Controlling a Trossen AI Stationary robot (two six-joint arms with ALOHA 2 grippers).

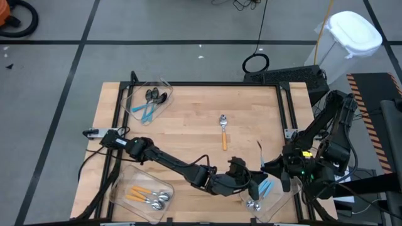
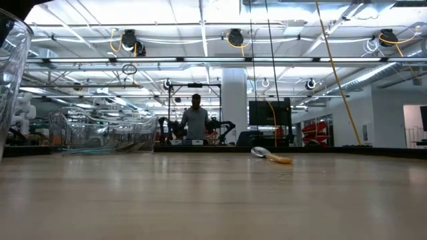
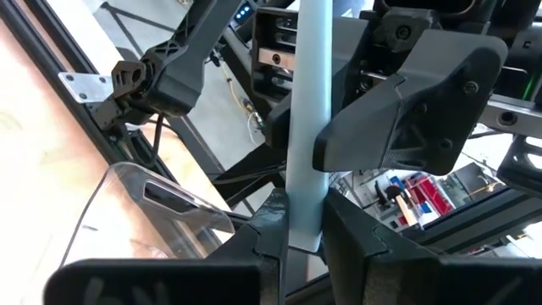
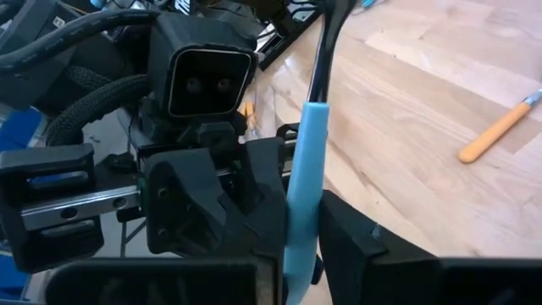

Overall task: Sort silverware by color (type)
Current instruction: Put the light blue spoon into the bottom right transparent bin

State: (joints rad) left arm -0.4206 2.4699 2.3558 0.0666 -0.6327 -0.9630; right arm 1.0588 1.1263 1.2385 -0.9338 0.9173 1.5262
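Note:
A spoon with a light-blue handle (image 4: 303,178) and a black stem (image 4: 326,42) hangs in the air over the table's near right corner, between my two grippers. My left gripper (image 1: 254,180) reaches in from the left and is shut on it. My right gripper (image 1: 276,168) faces it from the right, also shut on the handle. Both grippers are out of the low view. An orange-handled silver spoon (image 1: 223,132) lies flat at mid-table, also seen in the low view (image 2: 270,157). My left gripper pinches the light-blue handle near its free end (image 3: 303,229) between its two fingers, which lie across the handle. The spoon is lifted clear of the table. My right gripper pinches the same handle (image 4: 298,241) between its two fingers, across it, coming from the opposite side. One of its fingers (image 3: 398,119) lies against the handle just beyond my left fingers. The black stem sticks out past both holds.
Three clear bins stand on the table: far left (image 1: 164,83) with black-bowled blue spoons, near left (image 1: 119,185) with orange-handled ones, near right (image 1: 276,210) under the grippers with blue-handled silver ones. A person stands far behind the table (image 2: 195,120).

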